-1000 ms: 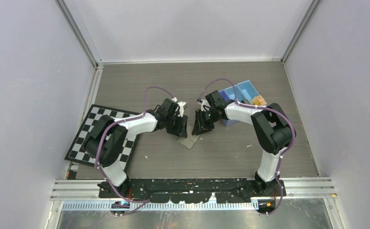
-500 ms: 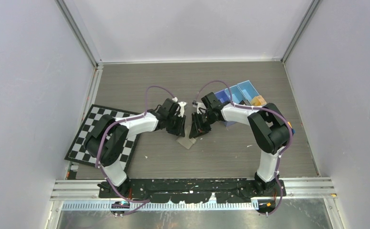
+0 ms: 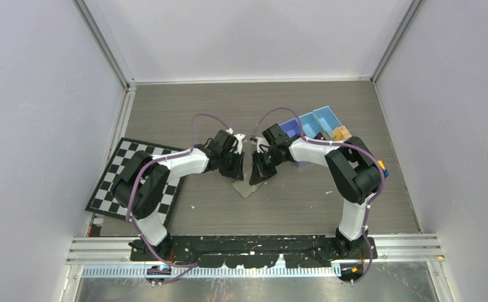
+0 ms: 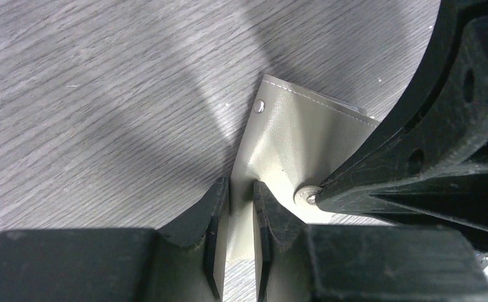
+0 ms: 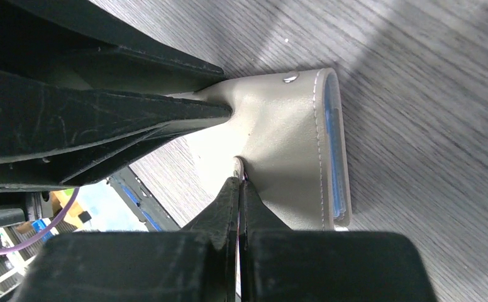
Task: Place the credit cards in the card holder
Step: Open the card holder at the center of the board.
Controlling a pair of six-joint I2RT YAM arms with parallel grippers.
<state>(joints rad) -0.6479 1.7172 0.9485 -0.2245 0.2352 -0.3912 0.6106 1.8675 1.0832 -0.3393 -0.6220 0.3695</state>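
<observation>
The grey-taupe card holder (image 3: 246, 187) lies folded on the wood-grain table between both arms. My left gripper (image 4: 241, 201) is shut on a raised fold of the card holder (image 4: 292, 138) at its edge. My right gripper (image 5: 238, 182) is shut on the card holder (image 5: 285, 138), its tips pinched at the metal snap (image 5: 237, 165). The pale blue lining (image 5: 332, 157) shows along the holder's open edge. In the top view the left gripper (image 3: 238, 173) and right gripper (image 3: 256, 176) meet over the holder. An orange-yellow block lies in the blue tray.
A blue three-compartment tray (image 3: 326, 116) stands behind the right arm at the back right. A black-and-white checkered mat (image 3: 112, 182) lies at the left under the left arm. Pale walls enclose the table on three sides.
The right gripper has shifted left toward the holder and closed at the snap. The left jaws have narrowed onto the holder's fold. The holder has barely moved.
</observation>
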